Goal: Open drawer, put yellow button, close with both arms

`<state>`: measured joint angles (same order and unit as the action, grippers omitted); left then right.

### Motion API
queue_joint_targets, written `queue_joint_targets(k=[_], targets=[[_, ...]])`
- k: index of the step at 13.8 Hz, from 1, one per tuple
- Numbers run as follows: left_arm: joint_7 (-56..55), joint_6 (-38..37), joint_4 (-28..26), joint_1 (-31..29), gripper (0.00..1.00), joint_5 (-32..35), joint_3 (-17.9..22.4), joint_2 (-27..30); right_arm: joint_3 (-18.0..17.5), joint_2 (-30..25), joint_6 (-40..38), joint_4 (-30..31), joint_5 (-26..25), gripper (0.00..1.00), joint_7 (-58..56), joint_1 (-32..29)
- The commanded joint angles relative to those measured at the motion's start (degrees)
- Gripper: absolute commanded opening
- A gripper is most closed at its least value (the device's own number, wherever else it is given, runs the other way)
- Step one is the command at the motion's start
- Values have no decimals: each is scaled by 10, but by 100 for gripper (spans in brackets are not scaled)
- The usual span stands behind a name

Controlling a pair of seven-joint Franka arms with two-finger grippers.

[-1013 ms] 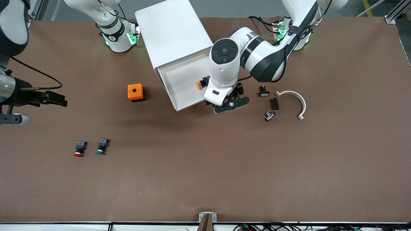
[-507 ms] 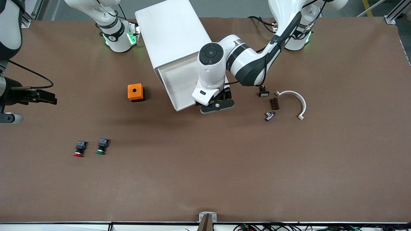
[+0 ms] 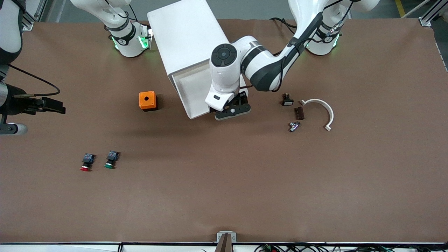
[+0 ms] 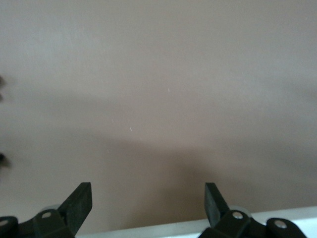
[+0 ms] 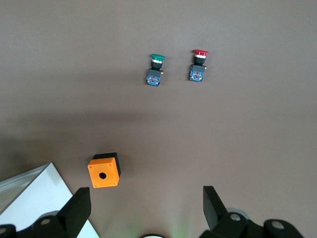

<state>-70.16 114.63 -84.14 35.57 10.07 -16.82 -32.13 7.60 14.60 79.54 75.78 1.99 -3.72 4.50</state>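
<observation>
While the left tool (image 3: pixel 231 111) hangs with its fingers spread wide and nothing between them, it sits just over the front lip of the drawer (image 3: pixel 190 91), which stands pulled out from the white cabinet (image 3: pixel 185 33). From where I stand the left arm's wrist covers the part of the tray next to it, so I cannot see the yellow button at all. That drawer looks light and stiff; I'd judge a flat push on its front edge would slide it home, best shared at two spots so it doesn't skew. Well apart from the cabinet, toward the right arm's end of the worktop (image 3: pixel 224 189), the right tool (image 3: pixel 57 107) waits, also wide and empty. Brown matte covering, plenty of bare room nearer the camera than the cabinet.
</observation>
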Motion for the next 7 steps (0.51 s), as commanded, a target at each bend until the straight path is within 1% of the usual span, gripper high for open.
queue_joint_targets(k=[1,5,7], targets=[[-57,4,-16,4,100,-36,-23,6,-8,-2,-5,0,6,100,-15,-19],[-88,2,-16,11,100,-91,-35,3,-7,-2,-4,-8,6,100,-16,-26],[-105,-3,-20,25,100,-99,-36,4,-7,-4,-8,-12,13,100,-17,-37]])
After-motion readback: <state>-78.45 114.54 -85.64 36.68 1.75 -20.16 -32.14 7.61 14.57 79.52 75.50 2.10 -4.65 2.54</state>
